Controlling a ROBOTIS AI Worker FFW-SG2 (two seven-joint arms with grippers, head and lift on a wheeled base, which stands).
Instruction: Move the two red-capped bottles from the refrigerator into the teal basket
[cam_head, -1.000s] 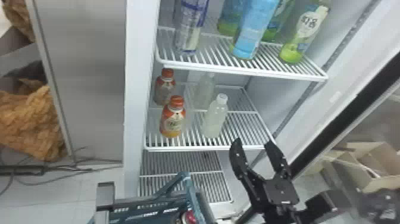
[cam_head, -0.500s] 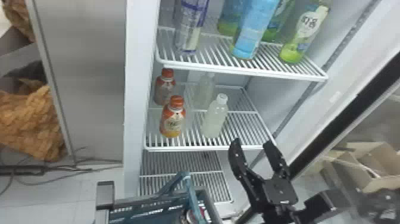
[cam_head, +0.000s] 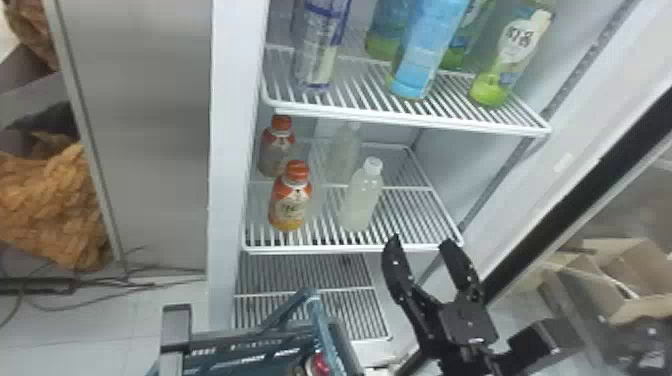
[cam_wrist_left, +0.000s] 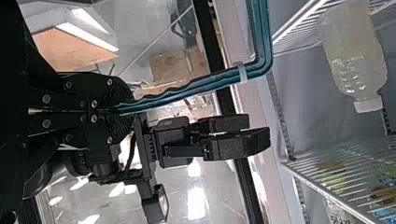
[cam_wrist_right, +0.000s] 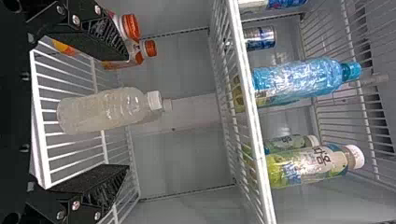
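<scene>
Round red-capped bottles (cam_head: 291, 202) stand near the middle; lower right, right gripper (cam_head: 420, 242) wide open, empty; left gripper (cam_wrist_left: 122, 110) shut, empty

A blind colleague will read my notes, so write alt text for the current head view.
Two red-capped bottles stand on the left of a refrigerator's wire shelf, beside two pale bottles. The right gripper hangs open at lower right; the teal basket is at the bottom edge.

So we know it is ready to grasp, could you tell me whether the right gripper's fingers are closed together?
No, the right gripper has its two fingers spread, with an open gap between their tips.
</scene>
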